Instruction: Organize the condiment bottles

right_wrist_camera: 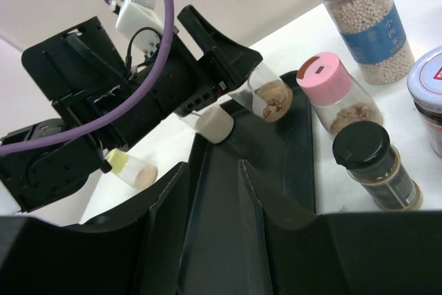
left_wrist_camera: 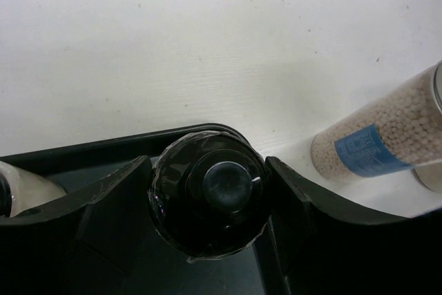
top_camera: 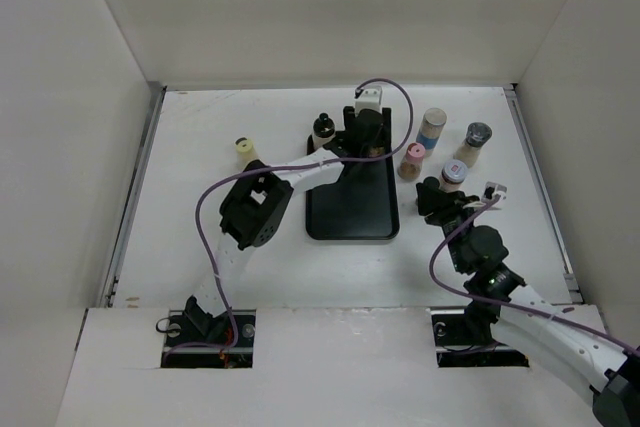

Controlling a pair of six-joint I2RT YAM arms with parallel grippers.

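The bench (top_camera: 170,177) carries a black tray (top_camera: 350,217), apparently where the bottles are being gathered. The left arm (top_camera: 290,175) stretches across to the tray's far end. There the left gripper (left_wrist_camera: 209,170) is clamped on an upright black-capped bottle (left_wrist_camera: 221,191), probably to set it down. The right gripper (right_wrist_camera: 213,170) hovers with its fingers apart and empty, near the pink-capped bottle (right_wrist_camera: 331,88) and blue-labelled bottle (right_wrist_camera: 366,18) beside the tray.

The left gripper (top_camera: 367,139) is hiding most of the held bottle (left_wrist_camera: 210,195) from above, while picture edges are cutting off the blue-labelled bottle (left_wrist_camera: 387,141) and the red-labelled jar (right_wrist_camera: 427,94).
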